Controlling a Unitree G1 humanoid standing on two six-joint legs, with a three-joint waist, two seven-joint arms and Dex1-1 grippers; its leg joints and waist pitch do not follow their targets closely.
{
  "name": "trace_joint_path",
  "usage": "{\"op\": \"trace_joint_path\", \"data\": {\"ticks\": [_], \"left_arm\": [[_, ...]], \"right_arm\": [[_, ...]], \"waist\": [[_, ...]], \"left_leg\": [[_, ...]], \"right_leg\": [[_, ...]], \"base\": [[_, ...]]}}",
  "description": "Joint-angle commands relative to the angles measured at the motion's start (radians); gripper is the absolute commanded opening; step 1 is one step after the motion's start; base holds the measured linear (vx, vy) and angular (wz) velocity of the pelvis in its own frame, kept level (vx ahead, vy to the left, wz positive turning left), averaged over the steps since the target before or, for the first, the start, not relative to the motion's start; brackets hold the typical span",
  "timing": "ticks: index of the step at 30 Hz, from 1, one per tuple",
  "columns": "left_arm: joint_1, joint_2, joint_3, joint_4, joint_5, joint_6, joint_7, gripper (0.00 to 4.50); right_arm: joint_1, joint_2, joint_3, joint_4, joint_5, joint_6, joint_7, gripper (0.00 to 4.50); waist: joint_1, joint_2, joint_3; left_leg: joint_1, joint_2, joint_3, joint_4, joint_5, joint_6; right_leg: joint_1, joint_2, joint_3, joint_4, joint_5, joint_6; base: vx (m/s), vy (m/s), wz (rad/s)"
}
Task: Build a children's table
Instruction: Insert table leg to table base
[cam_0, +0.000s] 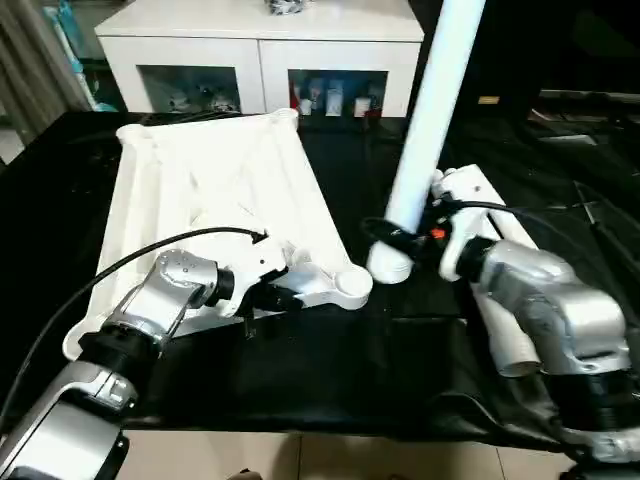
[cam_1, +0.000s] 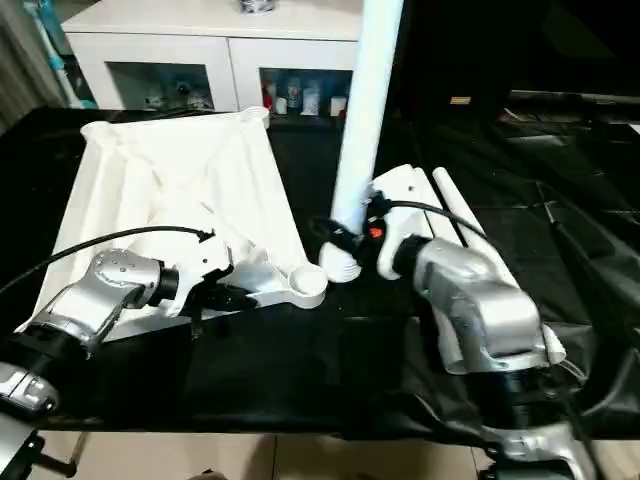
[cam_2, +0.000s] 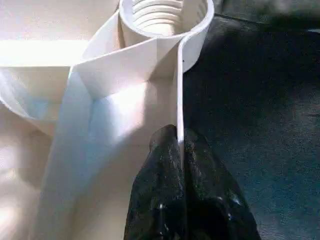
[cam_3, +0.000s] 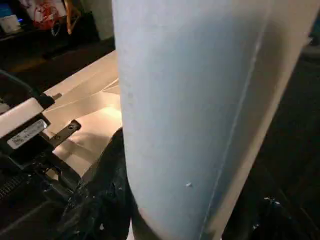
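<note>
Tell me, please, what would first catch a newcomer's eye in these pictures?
Probably the long white leg that the right gripper holds nearly upright, its lower end just beside the near corner socket. Next, the upturned white tabletop on the black work table, its rim pinched by the left gripper near that socket.

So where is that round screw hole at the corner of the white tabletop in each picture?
Left eye view: the corner socket lies low of centre, right beside the standing leg.
Right eye view: the same socket, near the middle.
Left wrist view: the threaded socket at the top edge, beyond the left tool.
Right wrist view: I cannot pick it out.
Shared landmark: the tabletop's rim.
</note>
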Motion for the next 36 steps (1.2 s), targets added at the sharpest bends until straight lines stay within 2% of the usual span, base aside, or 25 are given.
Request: {"op": "trace_joint_path", "data": {"ticks": [1,2,6,7,11,17,18,19,24,30,36], "left_arm": [[0.032,-0.006,-0.02,-0.043,0.004,0.022,-0.016,0.0],[0.04,-0.01,-0.017,-0.065,-0.001,0.03,-0.018,0.0],[0.048,-0.014,-0.014,-0.084,0.007,0.019,-0.007,0.0],[0.049,-0.017,-0.013,-0.089,0.008,0.022,-0.008,0.0],[0.042,-0.02,-0.011,-0.082,0.019,0.022,-0.002,0.0],[0.046,-0.016,-0.003,-0.101,0.023,0.036,-0.006,0.0],[0.046,-0.017,-0.001,-0.103,0.025,0.037,-0.007,0.0],[0.046,-0.017,-0.001,-0.103,0.025,0.037,-0.007,0.0],[0.042,-0.021,0.007,-0.096,0.026,0.029,-0.007,0.0],[0.041,-0.031,0.026,-0.088,0.014,0.014,0.005,0.0],[0.075,-0.037,0.054,-0.119,-0.007,0.003,0.025,0.0]], "right_arm": [[-0.036,0.013,0.021,0.049,-0.005,-0.038,0.031,1.85],[-0.047,0.017,0.031,0.069,-0.006,-0.041,0.045,1.85],[-0.076,0.018,0.052,0.103,-0.016,-0.039,0.067,1.85],[-0.085,0.011,0.065,0.11,-0.023,-0.03,0.081,1.85],[-0.083,-0.01,0.098,0.11,-0.034,-0.015,0.124,1.85],[-0.08,-0.022,0.122,0.127,-0.048,-0.021,0.143,1.85],[-0.08,-0.025,0.127,0.138,-0.059,-0.028,0.141,1.85],[-0.08,-0.025,0.127,0.138,-0.059,-0.028,0.141,1.85],[-0.074,-0.019,0.126,0.172,-0.08,-0.07,0.139,1.85],[-0.07,-0.001,0.112,0.204,-0.082,-0.1,0.128,1.85],[-0.063,0.025,0.093,0.241,-0.086,-0.138,0.113,1.85]], "waist": [[-0.001,-0.024,-0.073],[-0.002,-0.027,-0.072],[0.0,-0.02,-0.071],[0.001,-0.025,-0.072],[0.005,-0.026,-0.07],[0.004,-0.025,-0.068],[0.005,-0.021,-0.068],[0.003,-0.024,-0.068],[0.004,-0.019,-0.067],[0.002,-0.019,-0.066],[0.0,-0.019,-0.064]], "left_leg": [[-0.003,0.053,-0.015,-0.079,-0.099,0.023],[-0.003,0.053,-0.014,-0.079,-0.099,0.026],[0.001,0.052,-0.013,-0.078,-0.095,0.028],[-0.001,0.052,-0.012,-0.078,-0.086,0.029],[-0.002,0.051,-0.012,-0.079,-0.075,0.034],[-0.002,0.051,-0.014,-0.08,-0.094,0.025],[-0.001,0.051,-0.014,-0.08,-0.093,0.025],[-0.002,0.051,-0.013,-0.08,-0.094,0.025],[-0.001,0.052,-0.014,-0.08,-0.102,0.023],[0.0,0.052,-0.015,-0.082,-0.118,0.022],[-0.001,0.053,-0.015,-0.083,-0.128,0.02]], "right_leg": [[0.059,-0.093,0.06,-0.075,-0.22,-0.195],[0.059,-0.094,0.059,-0.076,-0.234,-0.192],[0.053,-0.092,0.061,-0.078,-0.245,-0.18],[0.056,-0.092,0.062,-0.075,-0.234,-0.177],[0.056,-0.091,0.062,-0.073,-0.215,-0.173],[0.055,-0.091,0.061,-0.078,-0.256,-0.163],[0.054,-0.091,0.061,-0.078,-0.252,-0.164],[0.054,-0.091,0.061,-0.078,-0.243,-0.167],[0.054,-0.091,0.061,-0.078,-0.231,-0.177],[0.054,-0.092,0.061,-0.08,-0.245,-0.181],[0.054,-0.092,0.061,-0.082,-0.253,-0.181]], "base": [[0.0,0.0,0.0],[0.0,0.0,0.0],[0.0,0.0,0.0],[0.0,0.0,0.0],[0.0,0.0,0.0],[0.0,0.0,0.0],[0.0,0.0,0.0],[0.0,0.0,0.0],[0.0,0.0,0.0],[0.0,0.0,0.0],[0.0,0.0,0.0]]}}
